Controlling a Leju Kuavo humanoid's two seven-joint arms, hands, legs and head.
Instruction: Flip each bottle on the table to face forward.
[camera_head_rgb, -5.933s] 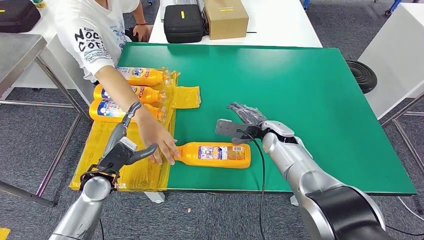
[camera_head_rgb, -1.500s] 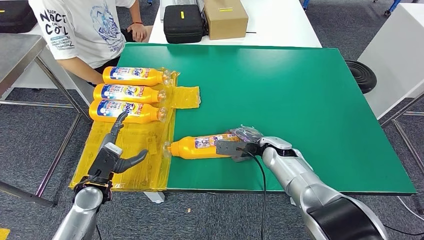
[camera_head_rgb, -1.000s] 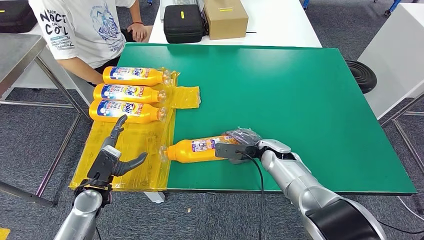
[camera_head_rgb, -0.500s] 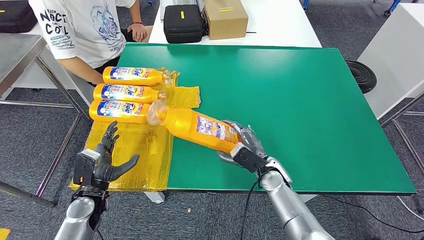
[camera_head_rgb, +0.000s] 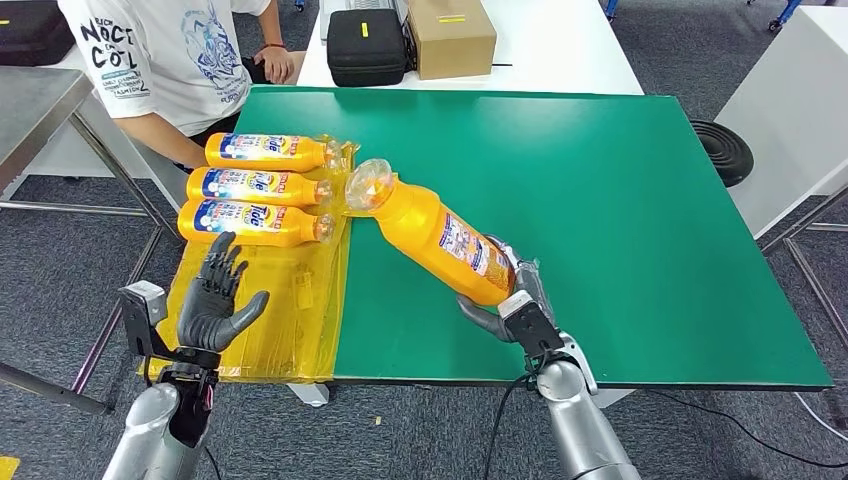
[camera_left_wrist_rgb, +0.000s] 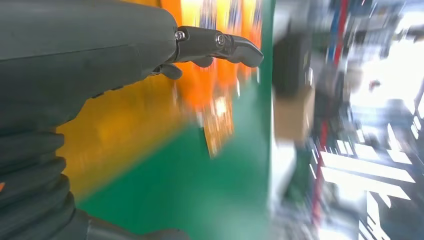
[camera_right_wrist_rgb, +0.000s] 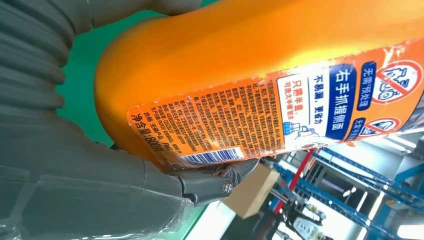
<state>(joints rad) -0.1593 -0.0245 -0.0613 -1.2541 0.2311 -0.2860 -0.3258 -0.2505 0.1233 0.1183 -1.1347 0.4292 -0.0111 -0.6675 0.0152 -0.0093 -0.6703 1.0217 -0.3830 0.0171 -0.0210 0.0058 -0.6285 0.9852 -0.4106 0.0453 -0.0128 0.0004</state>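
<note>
Right hand (camera_head_rgb: 518, 305): I have it raised on an upright silver forearm at the near edge of the table (camera_head_rgb: 640, 220), fingers (camera_head_rgb: 527, 275) wrapped around the base of the orange bottle (camera_head_rgb: 440, 238), which tilts up and away to the left. Left hand (camera_head_rgb: 215, 300): raised off the table's near left corner, palm facing down and inward, fingers spread and pointing forward, holding nothing.

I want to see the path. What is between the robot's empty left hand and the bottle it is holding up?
In the head view, yellow plastic sheet and green table lie between left hand and raised bottle.
</note>
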